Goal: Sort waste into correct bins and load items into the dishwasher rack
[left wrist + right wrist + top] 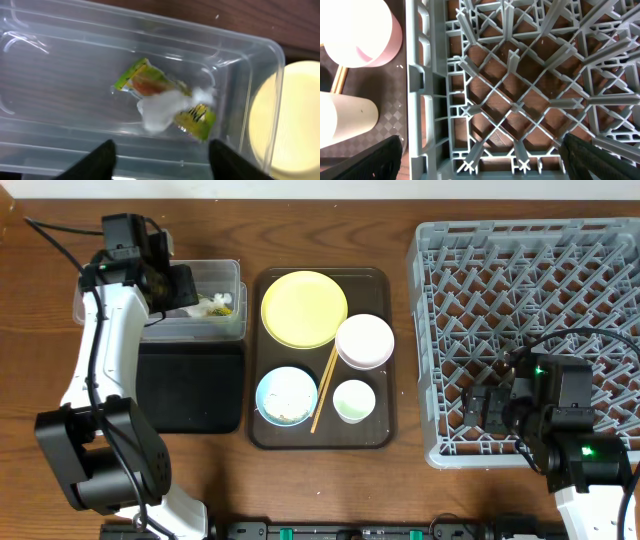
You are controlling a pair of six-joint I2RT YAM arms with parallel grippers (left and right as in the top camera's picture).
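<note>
Dishwasher rack (560,270): a stiff grey lattice crate at the right of the tabletop (300,210), with no dishes seen in it. The right end effector (485,165) is held spread wide above its near-left corner, with nothing gripped.
Clear tub (232,272): light and thin-walled, set at far left. The left end effector (162,167) is poised over it, fingers parted and empty.
Yellow plate (303,308): rigid and glossy, judged slippery. It is best taken at the rim and is carried on the brown serving tray (262,435).
White bowl (365,341), light-blue bowl (286,395): hard and likely breakable. A pinch on the wall is advised.
Cup (353,400): small and white, judged easily tipped.
Chopsticks (324,390): thin wood, laid between the bowls. A mid-length pinch is suggested.
Wrapper (147,82): crinkly and featherlight, lying in the tub and partly covered by a white scrap (160,107).
</note>
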